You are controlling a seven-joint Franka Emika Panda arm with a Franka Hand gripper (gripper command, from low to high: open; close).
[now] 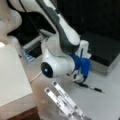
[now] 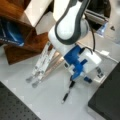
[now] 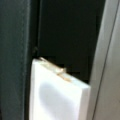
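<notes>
Grey tabletop [image 1: 107, 100] against a dark backdrop. Gripper [image 2: 93, 72] low over it, beside a black platform [image 1: 105, 53]. White block [image 3: 58, 95] filling the wrist view's lower middle, close under the camera; fingers' state impossible to tell. Black pen [image 2: 67, 93] lying nearby.

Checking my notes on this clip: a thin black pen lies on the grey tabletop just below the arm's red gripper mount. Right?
Not quite: the gripper mount is blue, not red, as both front views show. The thin black pen does lie on the grey tabletop just below it. Whether the gripper's fingertips are apart or together is impossible to tell.
</notes>
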